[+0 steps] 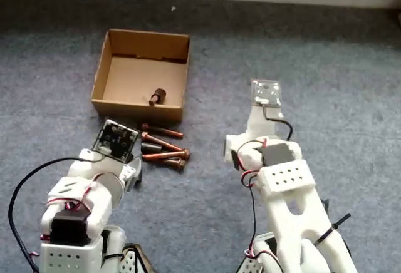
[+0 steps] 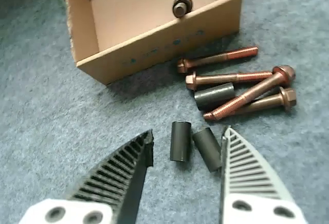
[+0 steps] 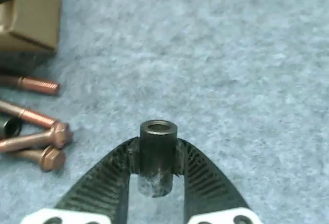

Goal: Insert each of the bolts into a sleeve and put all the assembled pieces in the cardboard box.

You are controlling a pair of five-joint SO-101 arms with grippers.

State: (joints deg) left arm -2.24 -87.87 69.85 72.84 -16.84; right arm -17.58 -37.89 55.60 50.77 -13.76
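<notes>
The cardboard box [image 1: 106, 72] [image 2: 154, 49] holds one assembled bolt and sleeve [image 1: 156, 96] [image 2: 182, 5]. Several copper bolts [image 1: 164, 146] [image 2: 236, 75] lie crossed on the carpet just in front of the box, with one dark sleeve [image 2: 214, 96] among them. Two more dark sleeves [image 2: 180, 141] [image 2: 207, 148] lie between the fingers of my open left gripper [image 2: 186, 144], which hovers over them. My right gripper [image 3: 157, 157] is shut on another dark sleeve [image 3: 158, 147], held endwise over bare carpet to the right of the bolts [image 3: 36, 142].
Grey carpet covers the whole work area. The left arm [image 1: 81, 204] is at the lower left, and the right arm [image 1: 282, 179] at the lower right. A box corner [image 3: 31, 13] appears in the right wrist view.
</notes>
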